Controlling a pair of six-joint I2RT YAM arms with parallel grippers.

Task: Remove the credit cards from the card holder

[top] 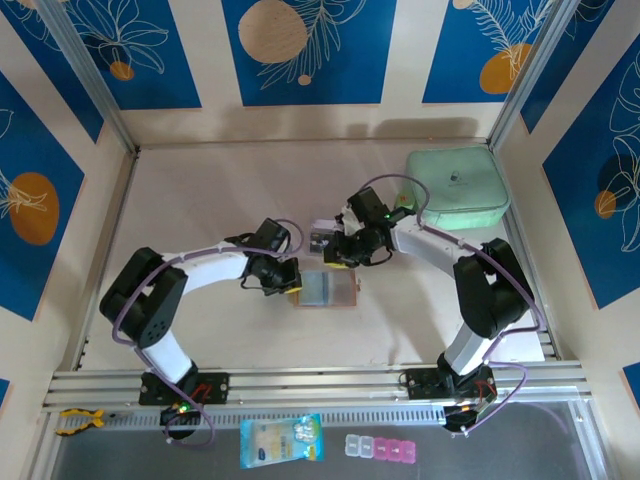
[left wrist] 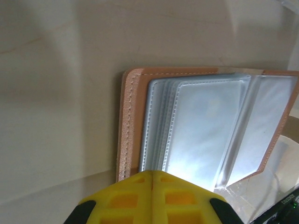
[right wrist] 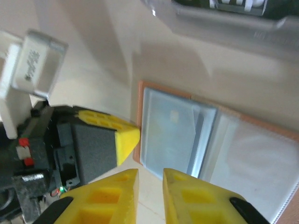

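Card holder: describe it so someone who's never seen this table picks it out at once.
Start at the big mint-green case at the far right of the table, then move to the middle, where the left gripper and right gripper meet. The card holder lies open and flat there. It alone has a tan-pink stitched cover with pale see-through sleeves inside.

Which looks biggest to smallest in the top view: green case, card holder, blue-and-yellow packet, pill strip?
1. green case
2. blue-and-yellow packet
3. card holder and pill strip: too alike to rank. The strip is longer and the holder deeper.
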